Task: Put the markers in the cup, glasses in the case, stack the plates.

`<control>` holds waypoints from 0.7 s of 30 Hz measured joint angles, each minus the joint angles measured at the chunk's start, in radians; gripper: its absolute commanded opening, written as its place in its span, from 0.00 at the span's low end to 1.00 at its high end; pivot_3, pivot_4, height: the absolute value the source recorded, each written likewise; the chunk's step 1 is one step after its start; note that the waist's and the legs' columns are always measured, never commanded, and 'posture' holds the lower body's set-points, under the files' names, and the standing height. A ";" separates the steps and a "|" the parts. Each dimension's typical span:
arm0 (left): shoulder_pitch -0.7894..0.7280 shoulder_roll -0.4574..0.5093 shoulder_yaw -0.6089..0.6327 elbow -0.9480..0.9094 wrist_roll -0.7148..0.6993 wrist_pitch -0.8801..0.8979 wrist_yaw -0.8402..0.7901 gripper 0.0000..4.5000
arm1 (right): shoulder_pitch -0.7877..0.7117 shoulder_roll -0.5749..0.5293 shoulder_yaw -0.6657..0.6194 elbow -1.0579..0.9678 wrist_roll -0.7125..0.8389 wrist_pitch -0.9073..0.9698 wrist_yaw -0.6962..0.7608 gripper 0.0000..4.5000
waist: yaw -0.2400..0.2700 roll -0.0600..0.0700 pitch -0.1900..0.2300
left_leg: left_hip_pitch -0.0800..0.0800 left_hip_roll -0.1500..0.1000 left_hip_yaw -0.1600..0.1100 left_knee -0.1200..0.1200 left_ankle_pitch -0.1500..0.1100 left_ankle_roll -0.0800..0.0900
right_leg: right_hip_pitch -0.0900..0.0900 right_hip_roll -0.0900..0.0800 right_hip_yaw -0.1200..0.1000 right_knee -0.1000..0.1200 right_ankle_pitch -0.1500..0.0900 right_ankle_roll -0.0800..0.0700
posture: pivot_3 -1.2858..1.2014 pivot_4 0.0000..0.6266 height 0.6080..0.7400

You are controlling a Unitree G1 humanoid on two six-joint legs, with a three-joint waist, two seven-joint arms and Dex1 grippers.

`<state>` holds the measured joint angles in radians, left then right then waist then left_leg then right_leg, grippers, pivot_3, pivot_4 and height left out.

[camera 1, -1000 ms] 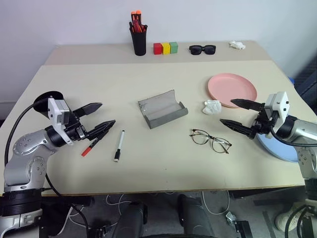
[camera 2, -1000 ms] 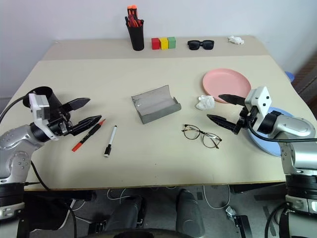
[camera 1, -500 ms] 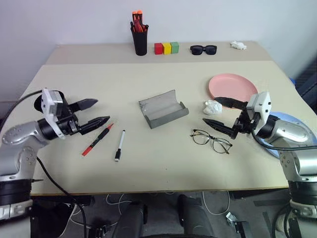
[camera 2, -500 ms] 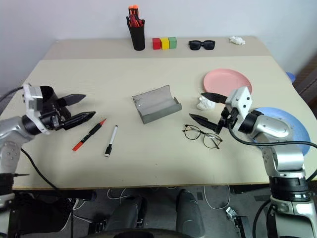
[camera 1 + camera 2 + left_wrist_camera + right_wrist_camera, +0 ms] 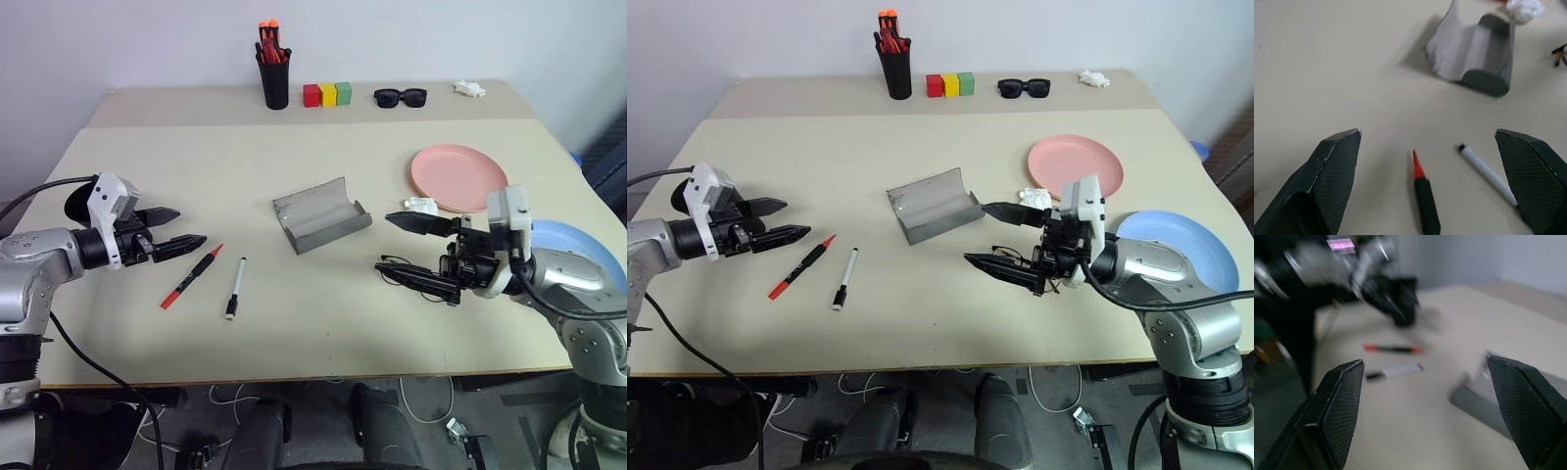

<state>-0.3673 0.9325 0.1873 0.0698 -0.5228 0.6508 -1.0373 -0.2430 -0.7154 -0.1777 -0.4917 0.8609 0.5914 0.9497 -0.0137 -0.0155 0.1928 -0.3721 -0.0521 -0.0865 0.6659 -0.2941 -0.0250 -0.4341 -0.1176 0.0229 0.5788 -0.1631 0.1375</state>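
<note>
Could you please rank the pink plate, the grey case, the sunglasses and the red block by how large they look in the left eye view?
1. Pink plate
2. Grey case, close behind it
3. Sunglasses
4. Red block

The last two lie farther back, so they look smaller than up close.

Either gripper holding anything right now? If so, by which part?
Nothing held. Left gripper open, short of the red marker; right gripper open over the thin wire-frame glasses.

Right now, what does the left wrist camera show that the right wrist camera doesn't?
Left wrist view alone: a crumpled white wad and a sliver of the glasses. Right wrist view alone: the left pincer, blurred, across the table. Both share the red marker, the white marker, the open case and the table top.
</note>
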 measured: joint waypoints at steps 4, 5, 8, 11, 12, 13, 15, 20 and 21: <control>0.002 0.048 -0.053 -0.045 0.000 0.126 -0.005 1.00 | 0.009 0.017 0.017 -0.021 0.011 0.011 -0.029 0.91 | 0.000 0.000 0.000 | 0.000 0.000 0.000 0.000 0.000 0.000 | 0.000 0.000 0.000 0.000 0.000 0.000 | 0.52 0.24 1.00; 0.001 0.057 -0.060 -0.055 0.000 0.154 -0.004 1.00 | 0.008 0.021 0.018 -0.025 0.015 0.014 -0.038 0.91 | 0.000 0.000 0.000 | 0.000 0.000 0.000 0.000 0.000 0.000 | 0.000 0.000 0.000 0.000 0.000 0.000 | 0.52 0.24 1.00; 0.000 0.078 -0.087 -0.074 0.013 0.194 -0.001 1.00 | 0.009 0.022 0.019 -0.036 0.018 0.014 -0.053 0.91 | 0.000 0.000 0.000 | 0.000 0.000 0.000 0.000 0.000 0.000 | 0.000 0.000 0.000 0.000 0.000 0.000 | 0.52 0.24 1.00; -0.034 0.080 -0.143 -0.065 0.052 0.222 0.024 1.00 | 0.024 0.030 0.025 -0.048 0.017 0.012 -0.068 0.91 | 0.003 -0.001 0.000 | 0.000 0.000 0.000 0.000 0.000 0.000 | 0.000 0.000 0.000 0.000 0.000 0.000 | 0.52 0.24 1.00; -0.051 0.080 -0.165 -0.060 0.068 0.230 0.035 1.00 | 0.030 0.031 0.031 -0.052 0.016 0.012 -0.071 0.91 | 0.003 -0.001 0.000 | 0.000 0.000 0.000 0.000 0.000 0.000 | 0.000 0.000 0.000 0.000 0.000 0.000 | 0.52 0.24 1.00; -0.070 0.078 -0.184 -0.050 0.082 0.238 0.042 1.00 | 0.034 0.031 0.035 -0.054 0.016 0.012 -0.074 0.91 | 0.002 -0.001 0.000 | 0.000 0.000 0.000 0.000 0.000 0.000 | 0.000 0.000 0.000 0.000 0.000 0.000 | 0.52 0.24 1.00; -0.114 0.065 -0.224 -0.024 0.106 0.254 0.049 1.00 | 0.037 0.031 0.036 -0.055 0.012 0.010 -0.081 0.91 | 0.001 -0.001 0.000 | 0.000 0.000 0.000 0.000 0.000 0.000 | 0.000 0.000 0.000 0.000 0.000 0.000 | 0.52 0.24 1.00; -0.197 0.029 -0.319 0.030 0.152 0.265 0.037 1.00 | 0.046 0.031 0.037 -0.056 0.006 0.004 -0.094 0.91 | 0.001 -0.001 0.000 | -0.001 0.000 0.000 0.000 0.000 0.000 | -0.001 0.000 0.000 0.000 0.000 0.000 | 0.52 0.24 1.00; -0.210 0.026 -0.341 0.036 0.163 0.270 0.029 1.00 | 0.048 0.031 0.036 -0.057 0.005 0.002 -0.098 0.91 | 0.001 -0.001 0.000 | -0.001 0.000 0.000 0.000 0.000 0.000 | -0.001 0.000 0.000 0.001 0.000 0.000 | 0.52 0.24 1.00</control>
<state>-0.5772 0.9582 -0.1537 0.1059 -0.3603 0.9212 -1.0082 -0.1950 -0.6842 -0.1413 -0.5489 0.8660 0.5938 0.8516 -0.0124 -0.0162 0.1931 -0.3727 -0.0524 -0.0865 0.6660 -0.2941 -0.0250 -0.4346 -0.1175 0.0226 0.5793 -0.1630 0.1379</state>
